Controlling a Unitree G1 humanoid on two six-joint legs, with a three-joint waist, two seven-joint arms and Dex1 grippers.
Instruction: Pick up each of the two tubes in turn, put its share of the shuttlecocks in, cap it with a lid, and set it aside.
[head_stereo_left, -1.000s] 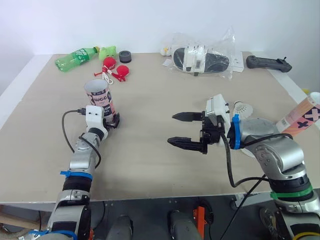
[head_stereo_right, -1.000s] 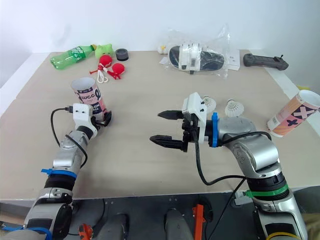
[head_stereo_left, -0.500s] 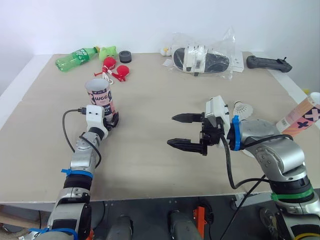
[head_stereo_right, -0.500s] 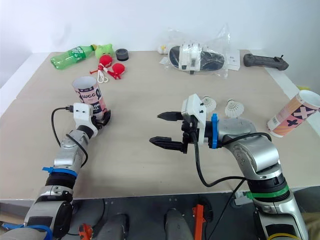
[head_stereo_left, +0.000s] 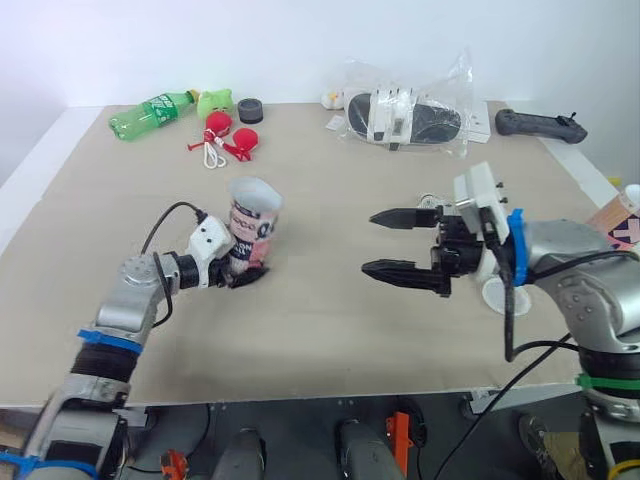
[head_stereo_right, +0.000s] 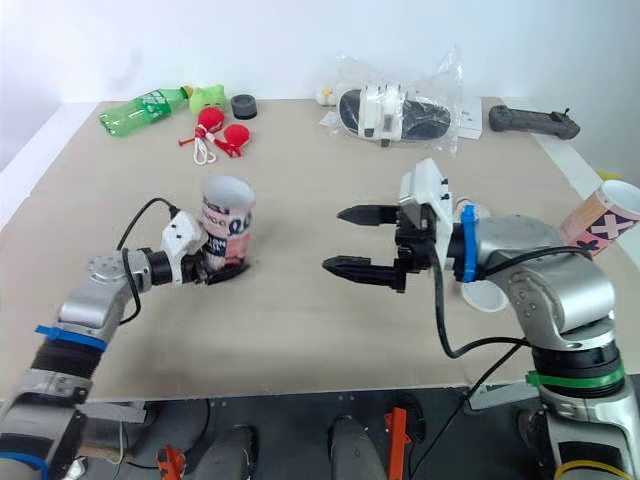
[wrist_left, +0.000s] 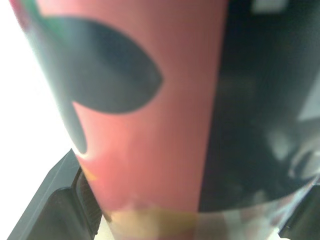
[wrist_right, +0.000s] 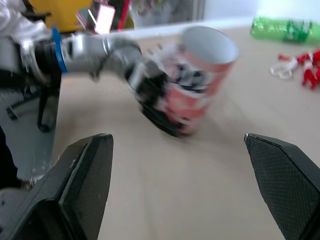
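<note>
**A:** Where is the tube?

**B:** The pink-and-black printed cardboard tube (head_stereo_left: 250, 222) stands mouth up, left of the middle of the beige bench (head_stereo_left: 320, 330), leaning a little. The left claw (head_stereo_left: 243, 270) pinches its lower end between 2 black fingers.

**A:** Resting or lifted?

**B:** I cannot tell; its base is at the bench surface or barely above it.

**A:** And the right claw?

**B:** The right claw (head_stereo_left: 371, 242) is spread wide with nothing between its 2 fingers. It hovers over the middle of the bench, tips pointing at the tube and well apart from it.

**A:** The second tube?

**B:** A pink-and-cream cardboard tube with dark crosses (head_stereo_right: 598, 212) leans at the bench's right edge, beyond the right arm.

**A:** Anything else?

**B:** A green plastic bottle (head_stereo_left: 150, 112) lies at the far left corner, and a clear plastic bag holding black-and-white slippers (head_stereo_left: 405, 115) lies along the far edge.
</note>
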